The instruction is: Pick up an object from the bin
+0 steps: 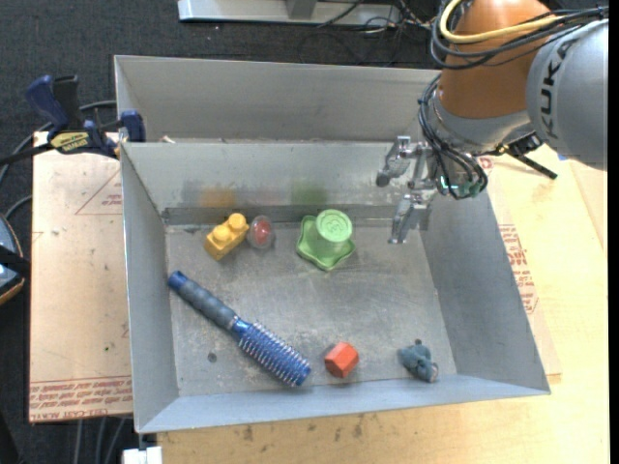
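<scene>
Evidently at the approach step, the gripper [397,201] hung spread and empty at the far right of the grey metal bin [290,104], just right of the green plastic cup [327,238], so the next move probably called for shifting left, descending and closing.

This looked like a robotics lab rather than a home or a shop. A grey industrial arm [573,80], with an orange cover and bundled cables at its wrist, reached in from the right over a plain grey metal bin [290,100]. The bin held an unrelated mix of small test pieces: a blue hairbrush [242,333], a green cup [327,238], a yellow toy [226,235], a red block [340,360]. Beyond the far wall, black cables [392,10] and a metal stand base [280,6] lay on dark carpet [58,27].
</scene>
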